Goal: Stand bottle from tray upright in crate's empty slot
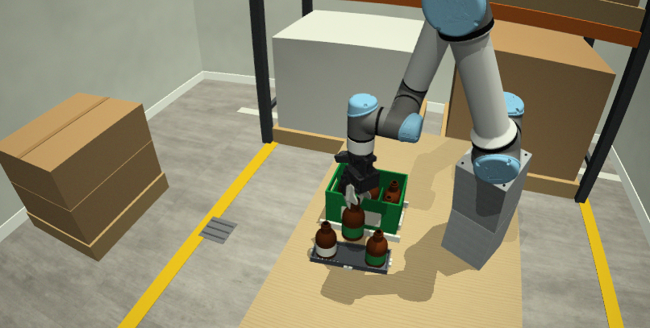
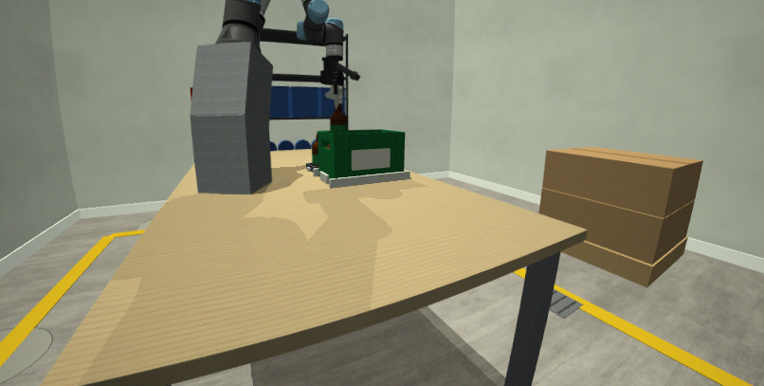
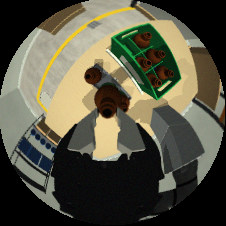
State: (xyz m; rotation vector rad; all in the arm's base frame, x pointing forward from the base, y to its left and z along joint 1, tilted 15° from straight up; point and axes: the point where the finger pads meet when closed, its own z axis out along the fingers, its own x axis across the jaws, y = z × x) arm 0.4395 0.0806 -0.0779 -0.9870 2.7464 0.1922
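Note:
My gripper [image 1: 351, 199] is shut on the neck of a brown bottle with a green label [image 1: 352, 222]. It holds the bottle upright in the air, above the dark tray [image 1: 350, 259] and in front of the green crate [image 1: 366, 201]. In the wrist view the held bottle's cap [image 3: 107, 103] sits between my fingers. Two bottles stand in the tray: one with a white label [image 1: 326, 240] at the left and one with a green label [image 1: 377, 248] at the right. The crate [image 3: 146, 60] holds several brown bottles, and its slot nearest the tray shows empty. The crate also shows in the exterior view [image 2: 360, 151].
The arm's grey pedestal [image 1: 486, 209] stands on the table to the right of the crate. A stack of cardboard boxes [image 1: 79, 164] stands on the floor at the left. Shelving with large boxes [image 1: 341, 68] rises behind the table.

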